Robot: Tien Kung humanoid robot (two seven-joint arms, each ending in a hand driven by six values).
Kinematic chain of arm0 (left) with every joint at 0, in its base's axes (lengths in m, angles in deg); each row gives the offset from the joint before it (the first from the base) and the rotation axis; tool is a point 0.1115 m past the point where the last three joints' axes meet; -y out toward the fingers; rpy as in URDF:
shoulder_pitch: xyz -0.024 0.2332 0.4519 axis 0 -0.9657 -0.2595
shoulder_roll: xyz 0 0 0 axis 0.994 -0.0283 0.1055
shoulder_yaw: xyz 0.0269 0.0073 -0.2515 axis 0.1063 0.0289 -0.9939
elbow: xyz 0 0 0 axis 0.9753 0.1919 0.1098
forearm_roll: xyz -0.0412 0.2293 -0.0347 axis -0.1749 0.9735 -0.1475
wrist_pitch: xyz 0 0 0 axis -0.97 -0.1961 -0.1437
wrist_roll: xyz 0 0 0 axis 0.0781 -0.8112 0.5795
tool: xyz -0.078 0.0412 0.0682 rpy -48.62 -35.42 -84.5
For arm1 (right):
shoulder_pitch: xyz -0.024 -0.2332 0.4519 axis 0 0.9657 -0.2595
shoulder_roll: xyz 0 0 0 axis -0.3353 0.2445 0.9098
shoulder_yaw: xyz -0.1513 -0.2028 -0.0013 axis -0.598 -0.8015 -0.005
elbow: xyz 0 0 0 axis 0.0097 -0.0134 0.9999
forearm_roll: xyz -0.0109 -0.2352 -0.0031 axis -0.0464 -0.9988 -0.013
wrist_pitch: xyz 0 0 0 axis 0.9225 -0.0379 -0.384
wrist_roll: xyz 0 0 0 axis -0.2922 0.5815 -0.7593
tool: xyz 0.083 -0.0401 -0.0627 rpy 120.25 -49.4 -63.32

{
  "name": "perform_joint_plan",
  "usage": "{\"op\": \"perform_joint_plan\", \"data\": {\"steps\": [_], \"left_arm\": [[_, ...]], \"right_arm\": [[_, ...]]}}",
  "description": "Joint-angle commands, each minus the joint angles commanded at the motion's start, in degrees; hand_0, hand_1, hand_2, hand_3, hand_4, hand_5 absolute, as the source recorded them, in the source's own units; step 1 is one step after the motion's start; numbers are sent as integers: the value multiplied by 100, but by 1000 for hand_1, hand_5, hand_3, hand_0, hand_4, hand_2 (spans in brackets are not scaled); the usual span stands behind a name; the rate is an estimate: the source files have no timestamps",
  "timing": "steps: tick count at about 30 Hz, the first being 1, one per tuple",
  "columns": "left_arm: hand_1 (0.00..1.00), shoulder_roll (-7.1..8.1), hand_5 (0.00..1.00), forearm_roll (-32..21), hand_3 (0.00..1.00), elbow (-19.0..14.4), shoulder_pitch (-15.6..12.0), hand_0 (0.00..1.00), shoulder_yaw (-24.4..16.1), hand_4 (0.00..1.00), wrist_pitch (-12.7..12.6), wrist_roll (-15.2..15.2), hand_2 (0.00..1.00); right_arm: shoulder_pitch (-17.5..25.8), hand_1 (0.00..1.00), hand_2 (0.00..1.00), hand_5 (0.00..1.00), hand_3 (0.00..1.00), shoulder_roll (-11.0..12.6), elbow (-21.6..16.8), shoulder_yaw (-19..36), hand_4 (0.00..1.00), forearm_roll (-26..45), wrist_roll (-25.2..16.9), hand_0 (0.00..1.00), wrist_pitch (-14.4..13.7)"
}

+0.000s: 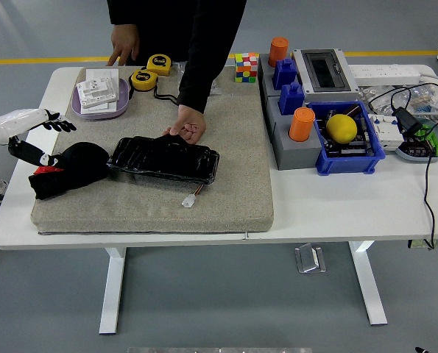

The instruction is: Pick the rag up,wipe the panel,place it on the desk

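Fingers (pixel 57 125) spread, empty, above white table (pixel 336 202), grey mat (pixel 226 191), grey floor.

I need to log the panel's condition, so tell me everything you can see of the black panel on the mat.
The black panel is a flat, glossy, roughly rectangular slab, seemingly wrapped in shiny film, lying flat and slightly askew on the grey mat. A thin lead runs from its front edge to a small white connector. A person's hand presses on its far edge. Its left end meets the black and red rag.
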Motion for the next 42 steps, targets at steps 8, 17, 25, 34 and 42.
{"op": "perform_joint_plan", "data": {"steps": [8,17,25,34,42], "left_arm": [[730,-114,175,-12,760,114,8,684,157,907,-43,120,756],[730,-259,171,-49,761,259,-9,687,336,904,-66,246,756],[732,-351,178,-83,761,382,-41,685,495,905,-157,332,756],[733,-418,180,-327,764,513,-93,689,704,908,-562,358,759],[648,-434,165,-564,618,585,-125,550,825,908,-878,372,605]], "right_arm": [[-22,736,725,591,680,20,0,-7,998,4,1,777,-1],[-48,737,725,591,680,43,-12,-16,998,-5,-1,777,-3],[-75,736,725,590,679,81,-12,-22,998,-5,6,777,-1],[-118,737,725,591,679,130,-34,-24,998,-33,7,777,-3],[-125,736,725,589,678,166,-32,-43,998,-32,13,777,-4]]}}
